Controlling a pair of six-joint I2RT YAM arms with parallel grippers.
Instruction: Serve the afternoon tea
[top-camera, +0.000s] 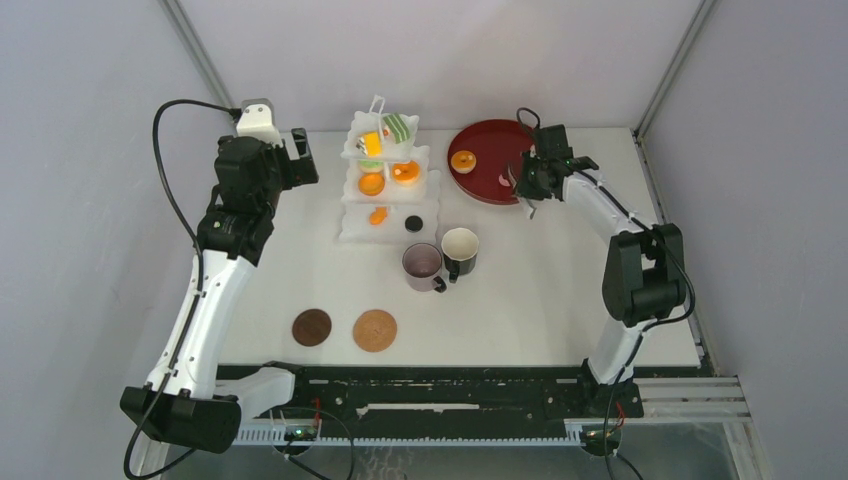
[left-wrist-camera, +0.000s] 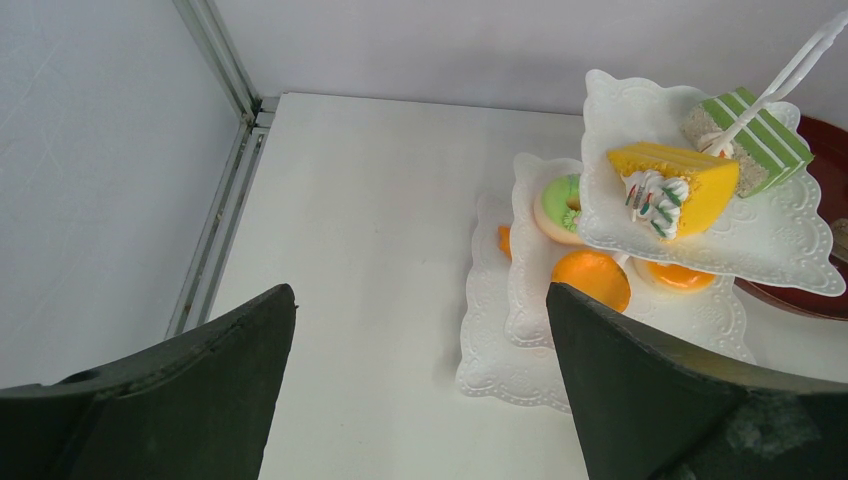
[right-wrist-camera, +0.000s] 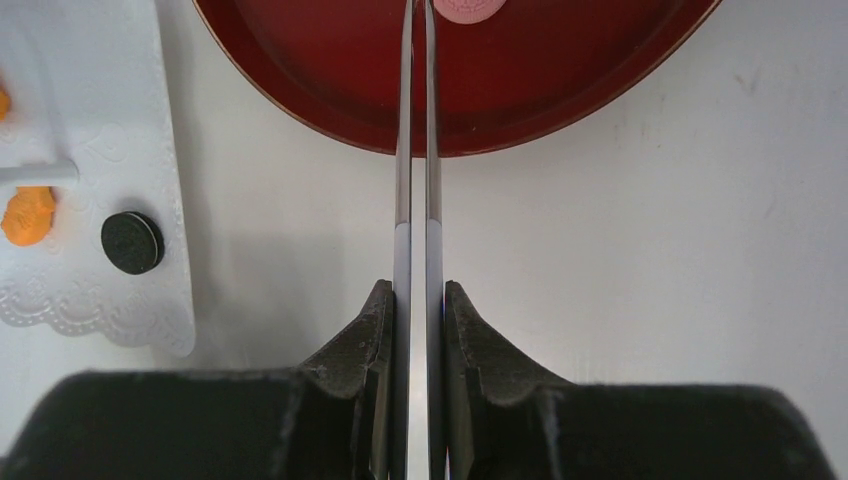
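Observation:
The white three-tier stand (top-camera: 350, 215) stands at the back middle and holds orange, green and yellow pastries. In the left wrist view the stand (left-wrist-camera: 500, 370) carries a yellow cake slice (left-wrist-camera: 690, 185), a green layered slice (left-wrist-camera: 770, 135), a green doughnut (left-wrist-camera: 560, 200) and an orange pastry (left-wrist-camera: 592, 278). My left gripper (top-camera: 305, 160) is open and empty to the left of the stand (left-wrist-camera: 420, 300). The mauve mug (top-camera: 423, 265) and the black mug (top-camera: 460, 248) stand together in front of the stand. Two brown coasters (top-camera: 311, 326) (top-camera: 375, 330) lie near the front. My right gripper (top-camera: 533, 178) is shut on the long metal tongs (right-wrist-camera: 403, 200).
The dark red round tray (top-camera: 495, 135) lies at the back right with an orange pastry (top-camera: 463, 160) in it. The tongs' tips reach a pink item (right-wrist-camera: 468, 8) on the tray (right-wrist-camera: 520, 90). A black cookie (right-wrist-camera: 132, 242) and an orange piece (right-wrist-camera: 28, 215) lie on the stand's bottom tier.

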